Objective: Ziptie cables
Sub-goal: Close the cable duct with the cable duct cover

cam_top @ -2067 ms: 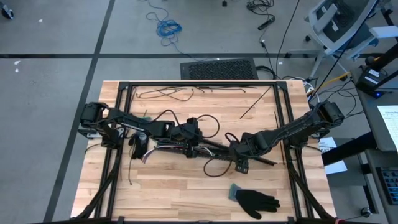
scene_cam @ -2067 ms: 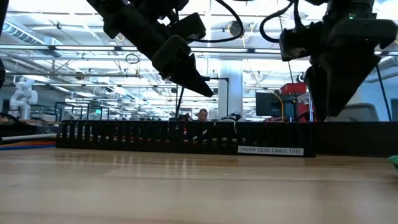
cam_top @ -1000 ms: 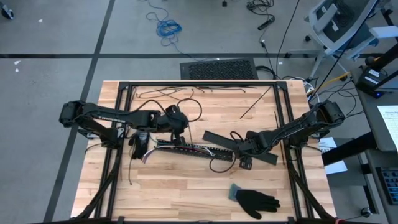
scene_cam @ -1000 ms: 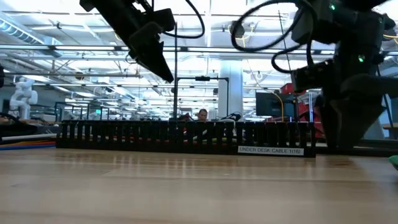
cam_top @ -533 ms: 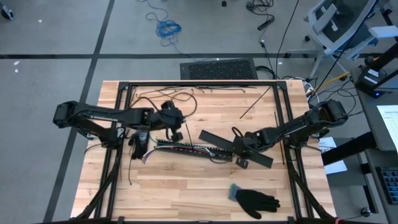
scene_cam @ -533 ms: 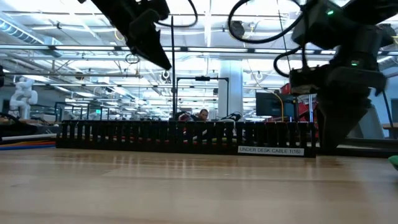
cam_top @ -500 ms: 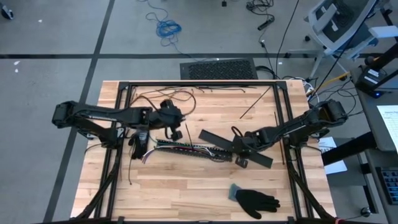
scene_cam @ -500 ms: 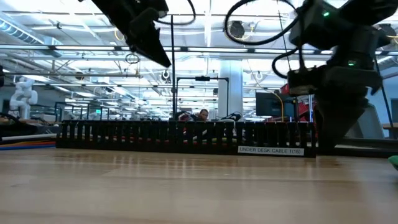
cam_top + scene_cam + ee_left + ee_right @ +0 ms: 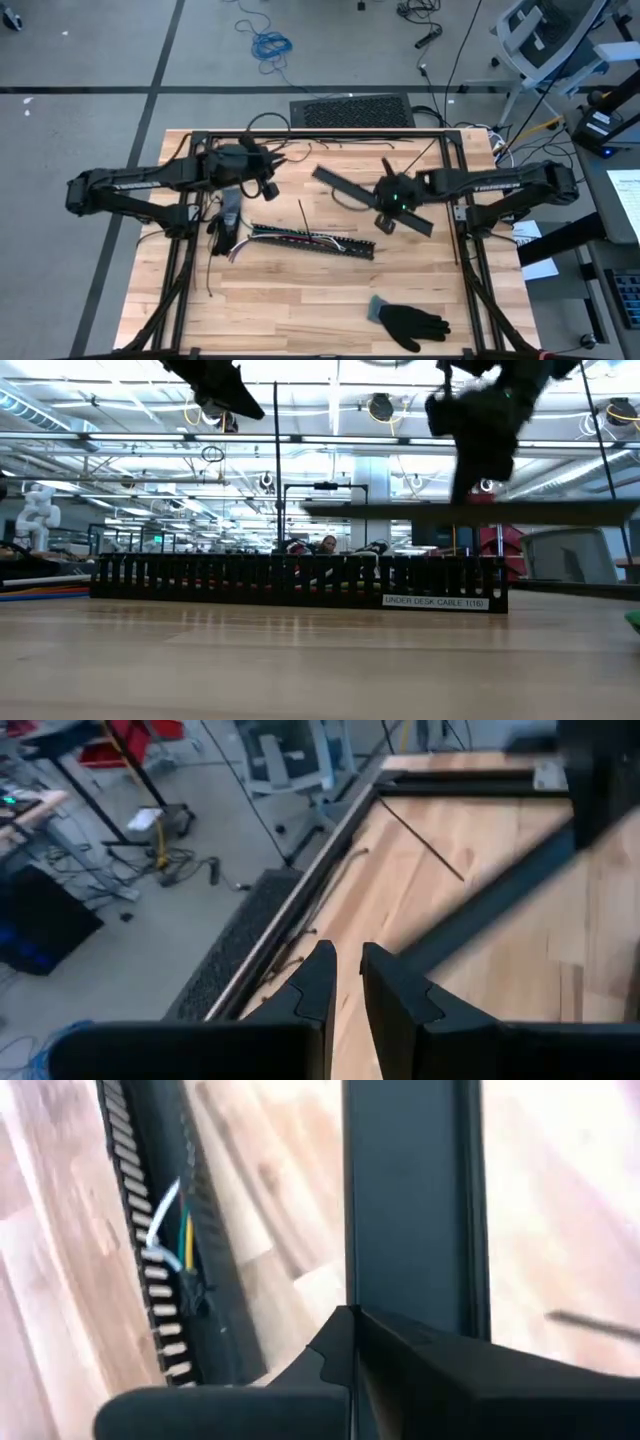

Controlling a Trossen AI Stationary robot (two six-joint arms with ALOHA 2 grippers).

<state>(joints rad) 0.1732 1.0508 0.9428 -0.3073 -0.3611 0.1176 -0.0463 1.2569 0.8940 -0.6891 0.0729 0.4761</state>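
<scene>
The cables (image 9: 300,237) lie along the inside of a black slotted strip (image 9: 300,575) at mid table. Their coloured ends (image 9: 172,1230) show in the right wrist view. A thin black strand (image 9: 276,470) stands upright with its lower end in that strip. My right gripper (image 9: 392,205) is shut on a flat black strip (image 9: 345,185), which it holds above the table beyond the slotted strip. My left gripper (image 9: 270,183) hovers high toward the far left. Its fingers (image 9: 320,982) are nearly together with nothing between them. My right gripper pinches the flat black strip by one long edge (image 9: 358,1295), about midway along its length. The fingers come slanting down from above and lie across it. The strip hangs level and clear of the table (image 9: 520,512).
A black glove (image 9: 410,322) lies near the front right. Loose thin black strands (image 9: 262,150) and a thin rod (image 9: 410,166) lie by the far edge. Black frame rails (image 9: 320,134) border the table. A person (image 9: 326,545) shows in the room behind.
My right gripper has risen and gone toward the far edge with the flat black strip, which lay on the table and now hangs clear of it. My left gripper has risen and drawn back toward the far left, away from the slotted strip.
</scene>
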